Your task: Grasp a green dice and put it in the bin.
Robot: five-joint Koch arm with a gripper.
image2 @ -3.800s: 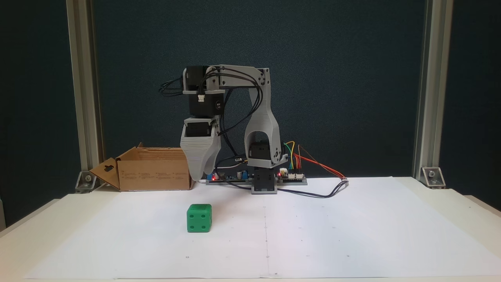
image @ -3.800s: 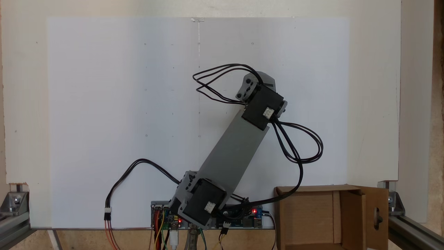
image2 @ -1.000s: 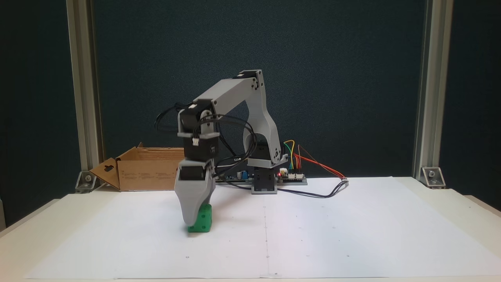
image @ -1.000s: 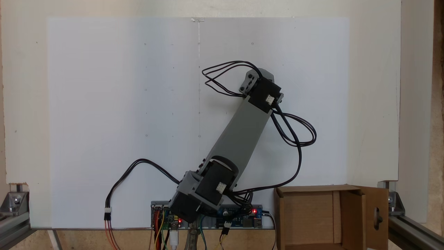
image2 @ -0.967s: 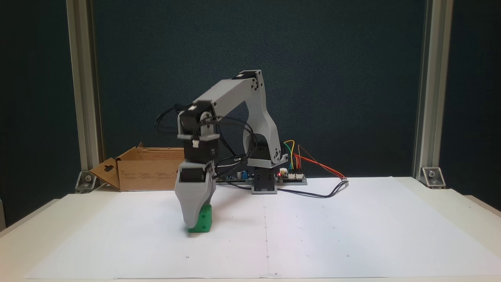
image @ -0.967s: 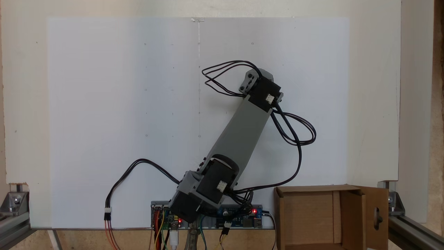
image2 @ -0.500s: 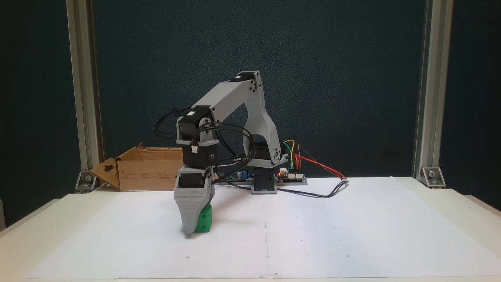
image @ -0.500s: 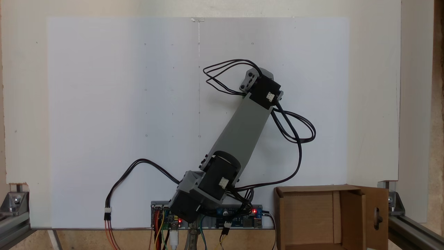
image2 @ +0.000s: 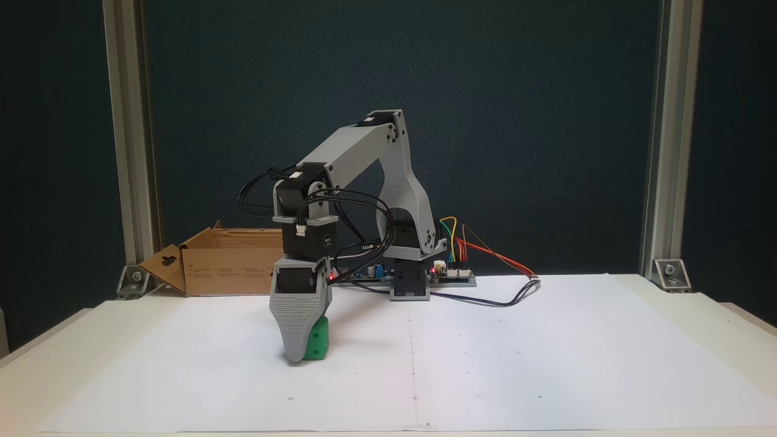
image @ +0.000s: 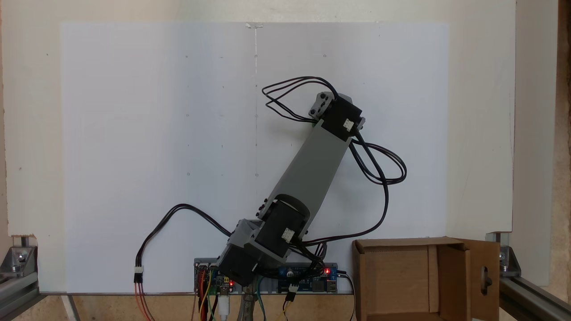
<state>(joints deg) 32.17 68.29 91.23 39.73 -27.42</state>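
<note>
top-down fixed view: your arm (image: 308,174) reaches diagonally up-right over the white paper (image: 134,133); bin (image: 426,278) sits at bottom right, flaps open.
side fixed view: your pincer (image2: 297,355) is down at the counter (image2: 698,315), the near finger covers most of the green dice (image2: 317,345).
pincer state: can't tell, only one jaw shows.
dice: on the paper, well apart from the bin (image2: 234,261) at back left.

Both fixed views are sharp and evenly lit; soft diffuse light leaves only a faint shadow on the white paper (image2: 485,364) around the gripper (image2: 295,357), without glare or blur
</note>
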